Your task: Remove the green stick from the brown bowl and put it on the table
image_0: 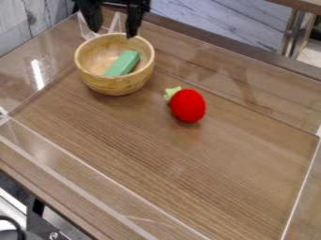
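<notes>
The brown bowl (105, 86) stands on the table (189, 173) at the back left. Inside it the green stick (122, 64) lies tilted against the pale inner wall, nothing touching it. My gripper (112, 24) hangs just above and behind the bowl's far rim, pointing down, its two dark fingers (90, 21) spread wide and open with nothing between them. The top of the picture cuts off the gripper's upper part.
A red strawberry-like toy (189, 105) with a green top lies on the wood to the right of the bowl. Clear plastic walls (51, 155) run round the table's edges. A grey plank wall stands behind.
</notes>
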You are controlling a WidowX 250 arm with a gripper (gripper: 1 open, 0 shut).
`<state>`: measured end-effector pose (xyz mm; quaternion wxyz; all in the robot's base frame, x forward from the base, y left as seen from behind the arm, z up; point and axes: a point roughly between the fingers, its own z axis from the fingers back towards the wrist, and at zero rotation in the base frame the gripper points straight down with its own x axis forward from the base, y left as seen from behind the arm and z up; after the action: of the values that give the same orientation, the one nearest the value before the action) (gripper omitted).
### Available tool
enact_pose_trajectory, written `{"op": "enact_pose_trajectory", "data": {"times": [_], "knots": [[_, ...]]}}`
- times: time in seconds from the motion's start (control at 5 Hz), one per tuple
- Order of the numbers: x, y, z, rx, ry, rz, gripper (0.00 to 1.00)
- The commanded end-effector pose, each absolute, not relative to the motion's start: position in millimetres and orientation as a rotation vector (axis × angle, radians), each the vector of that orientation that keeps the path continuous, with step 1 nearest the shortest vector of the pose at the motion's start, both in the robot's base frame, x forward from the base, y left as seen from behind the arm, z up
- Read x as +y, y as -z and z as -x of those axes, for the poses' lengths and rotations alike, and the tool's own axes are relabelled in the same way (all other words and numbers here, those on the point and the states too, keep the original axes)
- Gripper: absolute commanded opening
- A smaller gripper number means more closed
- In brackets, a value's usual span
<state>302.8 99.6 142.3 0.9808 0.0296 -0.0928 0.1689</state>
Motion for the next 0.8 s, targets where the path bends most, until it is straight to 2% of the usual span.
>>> {"op": "enact_pose_trajectory", "data": {"times": [0.0,0.2,0.4,0.6], "knots": [[98,-162.8,-303,-0.256,-0.392,-0.082,1.00],[100,-162.3,-305,-0.260,-0.450,-0.092,1.00],[109,-149.4,-306,-0.247,-0.441,-0.100,1.00],[100,-130.7,-308,-0.235,-0.357,-0.103,1.00]]}}
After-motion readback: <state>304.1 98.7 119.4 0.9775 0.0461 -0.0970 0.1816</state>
